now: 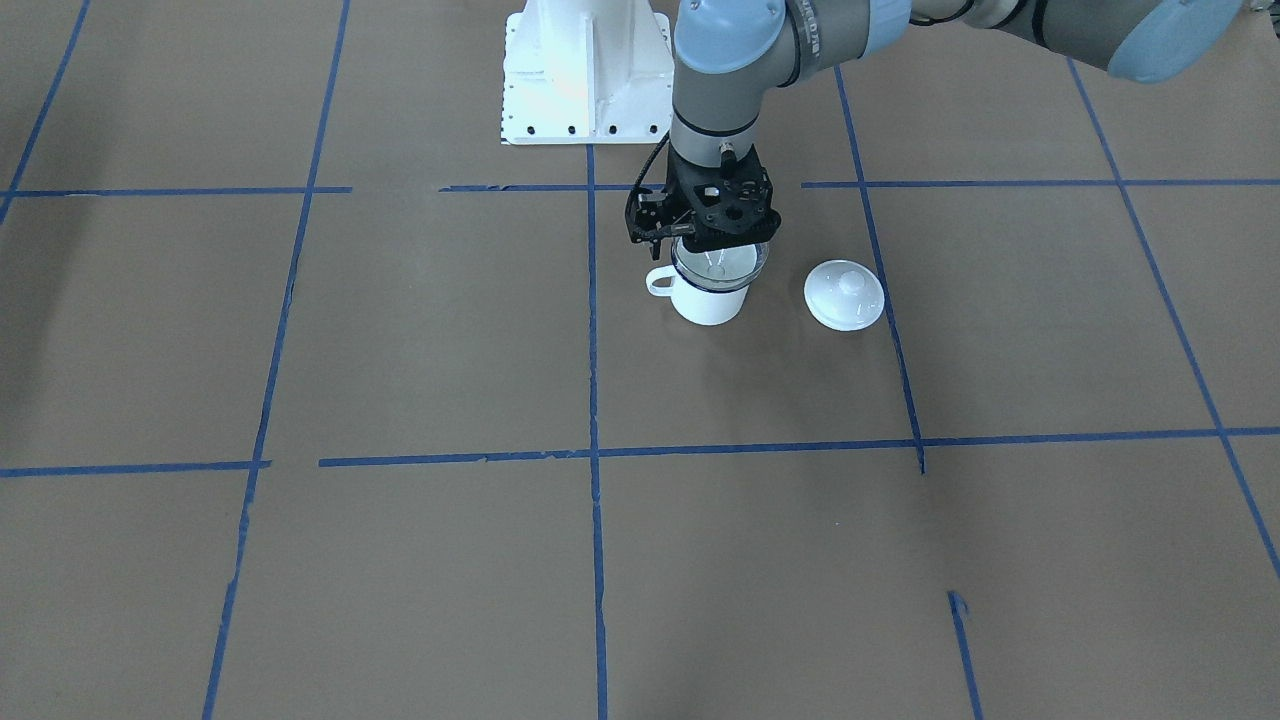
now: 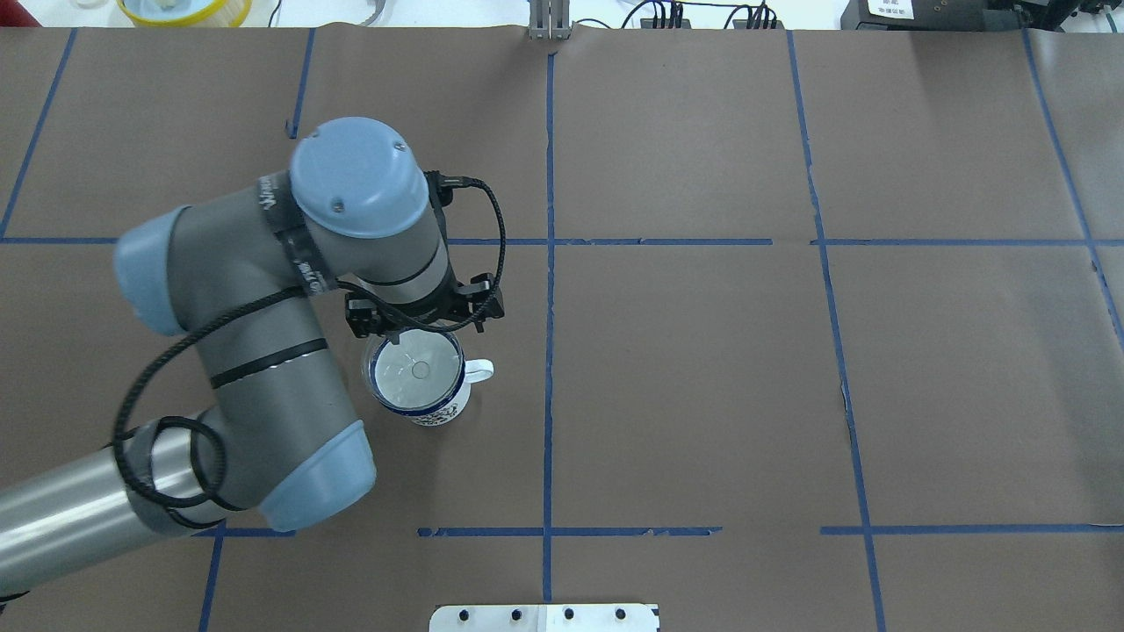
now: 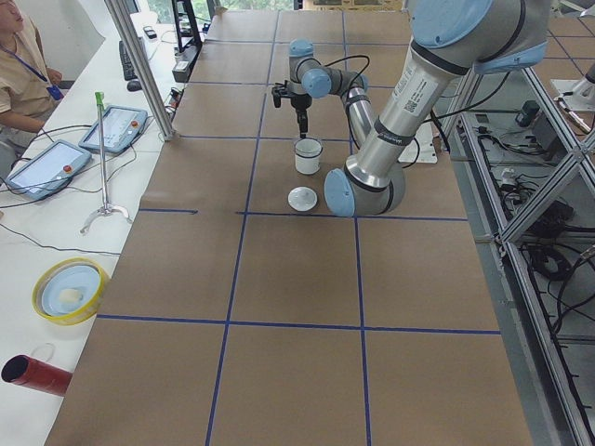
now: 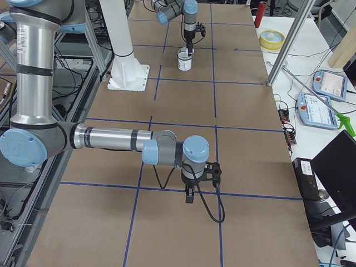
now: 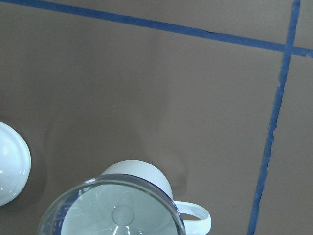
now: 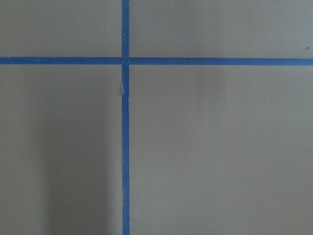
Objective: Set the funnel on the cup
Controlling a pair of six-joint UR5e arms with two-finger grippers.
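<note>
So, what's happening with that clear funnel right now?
Left fingers at funnel rim, grip unclear. Funnel sits over cup. Right fingers far off, open and empty. Lid beside cup, not in the way.

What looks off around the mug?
Nothing spilled or damaged. The funnel sits roughly level on the cup, the left gripper at its rim. The white lid lies beside the cup, apart from it.

Brown paper-covered table [image 2: 702, 395], blue tape grid [image 2: 550, 175]. White side bench [image 3: 37, 232] alongside: teach pendant [image 3: 116, 127], yellow-rimmed bowl [image 3: 70, 290], red tube [image 3: 37, 374]. Aluminium frame post [image 3: 139, 65]. Even light.
</note>
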